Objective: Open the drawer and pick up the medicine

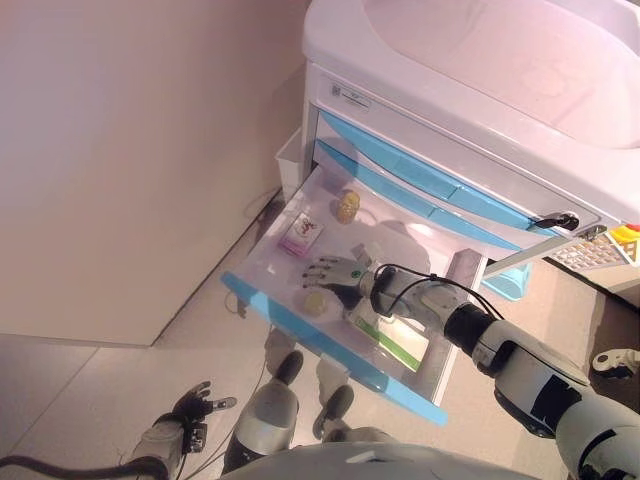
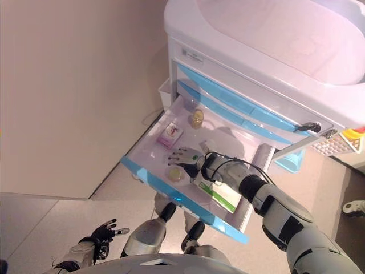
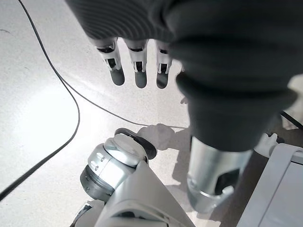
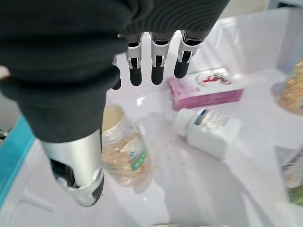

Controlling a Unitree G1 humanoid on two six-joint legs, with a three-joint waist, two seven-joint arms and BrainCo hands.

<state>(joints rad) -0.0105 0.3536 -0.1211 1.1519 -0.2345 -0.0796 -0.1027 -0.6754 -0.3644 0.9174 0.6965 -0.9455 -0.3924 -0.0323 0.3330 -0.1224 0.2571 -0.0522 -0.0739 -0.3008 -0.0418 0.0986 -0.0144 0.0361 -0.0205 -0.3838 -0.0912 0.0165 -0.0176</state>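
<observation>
drawer (image 1: 290,310) pulled out | right hand (image 1: 335,272) fingers straight, empty — above clear bottle (image 4: 124,157) standing inside | probably light, smooth, rolls — take across the barrel | left hand (image 1: 192,405) relaxed, low

Drawer (image 1: 262,300): white tray with a light blue front, pulled fully out of the cabinet.
Pink box (image 4: 206,88): flat carton, laid on the drawer floor toward its far left part.
White bottle (image 4: 208,130): small, white-capped, laid on its side just beside the pink box.
Clear jar (image 4: 122,153): filled with yellowish capsules, standing upright near the drawer front.
Second clear jar (image 1: 347,207): yellowish contents, placed at the back of the drawer.
Green-and-white box (image 2: 219,194): laid flat toward the right side of the drawer.
</observation>
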